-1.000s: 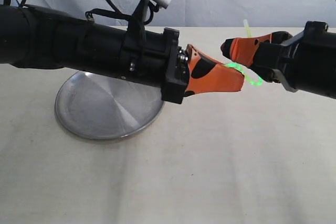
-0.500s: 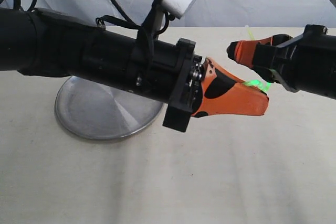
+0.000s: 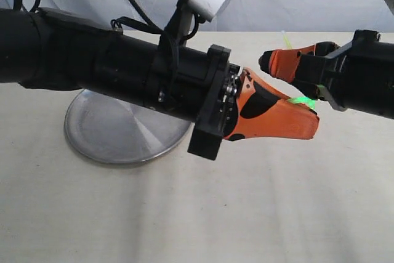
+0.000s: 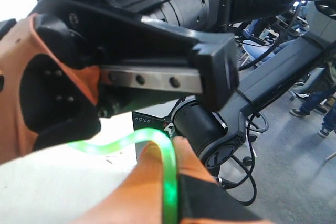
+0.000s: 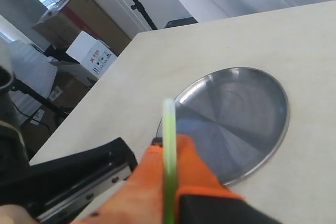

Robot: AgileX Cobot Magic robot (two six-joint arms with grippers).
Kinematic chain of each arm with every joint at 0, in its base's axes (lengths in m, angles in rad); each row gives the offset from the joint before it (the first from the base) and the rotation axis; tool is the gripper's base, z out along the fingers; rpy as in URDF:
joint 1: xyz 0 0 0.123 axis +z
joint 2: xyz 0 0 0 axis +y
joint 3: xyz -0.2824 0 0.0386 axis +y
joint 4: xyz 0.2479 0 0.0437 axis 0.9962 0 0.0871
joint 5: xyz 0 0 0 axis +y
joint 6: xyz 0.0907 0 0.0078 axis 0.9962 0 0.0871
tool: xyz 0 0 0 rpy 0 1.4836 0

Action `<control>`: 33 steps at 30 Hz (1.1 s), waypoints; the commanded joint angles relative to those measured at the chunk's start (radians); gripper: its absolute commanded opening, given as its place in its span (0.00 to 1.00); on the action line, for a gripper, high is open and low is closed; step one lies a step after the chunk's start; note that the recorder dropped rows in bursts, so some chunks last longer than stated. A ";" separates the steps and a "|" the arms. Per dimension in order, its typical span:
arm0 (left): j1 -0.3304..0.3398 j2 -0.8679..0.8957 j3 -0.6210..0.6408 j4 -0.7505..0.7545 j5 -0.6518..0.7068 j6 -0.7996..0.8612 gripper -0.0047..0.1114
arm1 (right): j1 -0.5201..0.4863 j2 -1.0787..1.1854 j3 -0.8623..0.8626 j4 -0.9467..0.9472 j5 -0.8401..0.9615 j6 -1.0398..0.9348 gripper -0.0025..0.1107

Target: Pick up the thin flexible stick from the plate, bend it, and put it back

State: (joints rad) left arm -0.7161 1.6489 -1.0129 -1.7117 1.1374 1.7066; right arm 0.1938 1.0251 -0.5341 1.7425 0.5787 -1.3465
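Exterior view: left gripper point(image 3: 309, 119) and right gripper point(image 3: 271, 61) reach past each other in the air over the cream table point(image 3: 184, 214), right of the steel plate point(image 3: 117, 137) and well apart from it. The thin flexible stick point(image 3: 303, 100) is off the plate and spans the two claws, glowing green where it shows between them. The bulky black left arm point(image 3: 111, 66) crosses in front and hides the plate's far rim. Left wrist view: the claw is clamped on the stick point(image 4: 169, 182), which curves over sharply toward the other gripper's orange finger. Right wrist view: the claw is clenched on the stick point(image 5: 169, 150), here pale and straight. The plate point(image 5: 273, 129) lies beyond on the table, and cardboard boxes point(image 5: 94, 56) sit off its edge.
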 commanded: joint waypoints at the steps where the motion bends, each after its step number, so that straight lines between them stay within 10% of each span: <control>1: -0.004 0.003 -0.003 -0.033 -0.080 0.003 0.04 | 0.007 -0.002 0.000 0.002 0.132 0.004 0.01; 33: -0.004 0.062 -0.003 0.003 -0.127 -0.003 0.04 | 0.007 -0.004 0.000 0.002 0.200 0.004 0.01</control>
State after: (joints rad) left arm -0.7217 1.6877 -1.0129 -1.6616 1.1396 1.7103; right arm 0.1902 1.0297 -0.5322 1.7259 0.6477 -1.3556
